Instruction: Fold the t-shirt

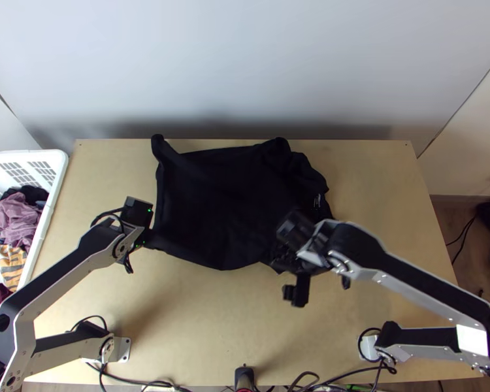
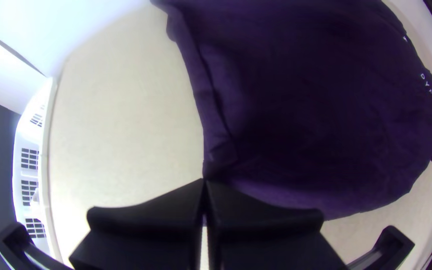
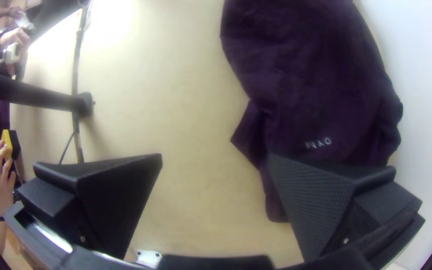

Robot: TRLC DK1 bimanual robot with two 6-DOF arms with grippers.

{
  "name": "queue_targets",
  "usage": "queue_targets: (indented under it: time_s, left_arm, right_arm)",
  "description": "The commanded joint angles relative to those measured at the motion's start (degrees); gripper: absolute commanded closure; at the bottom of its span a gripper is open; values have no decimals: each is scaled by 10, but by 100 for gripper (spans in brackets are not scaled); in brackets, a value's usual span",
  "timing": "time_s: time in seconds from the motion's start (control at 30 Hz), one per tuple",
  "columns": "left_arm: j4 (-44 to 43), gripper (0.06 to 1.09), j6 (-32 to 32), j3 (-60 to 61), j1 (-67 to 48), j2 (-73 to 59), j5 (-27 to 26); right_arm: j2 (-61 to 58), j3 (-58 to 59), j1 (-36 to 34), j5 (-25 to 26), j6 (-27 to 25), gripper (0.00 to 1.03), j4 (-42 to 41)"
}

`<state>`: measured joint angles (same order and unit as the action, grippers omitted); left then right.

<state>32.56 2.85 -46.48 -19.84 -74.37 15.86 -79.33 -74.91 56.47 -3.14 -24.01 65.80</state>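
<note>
A black t-shirt [image 1: 212, 202] lies spread on the table with uneven edges, its right part bunched. At its lower left corner is my left gripper [image 1: 147, 243]. In the left wrist view, my left gripper [image 2: 204, 185] is shut on the corner of the shirt [image 2: 316, 110], which looks dark purple there. My right gripper [image 1: 287, 271] is over the shirt's lower right edge. The right wrist view has my right gripper [image 3: 216, 160] wide open, with bare table between its fingers and the shirt [image 3: 311, 85] beside and under one of them.
A white laundry basket [image 1: 57, 179] with clothes stands at the table's left. A pale wall [image 1: 245, 65] rises behind the table [image 1: 199, 320]. Cables and a dark stand [image 1: 244, 377] are at the near edge. A person's hands show at the right wrist view's edge.
</note>
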Motion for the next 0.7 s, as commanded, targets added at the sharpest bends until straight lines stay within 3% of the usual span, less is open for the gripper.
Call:
queue_targets:
  time_s: [0.0, 0.27, 0.67]
  left_arm:
    - [4, 105, 8, -6, 1, 5, 1]
    - [1, 105, 15, -7, 5, 4, 1]
    - [1, 105, 11, -5, 6, 5, 1]
  right_arm:
    - [-28, 75, 36, -11, 14, 5, -83]
    - [-79, 129, 15, -9, 14, 5, -175]
    - [-130, 121, -58, -4, -9, 5, -207]
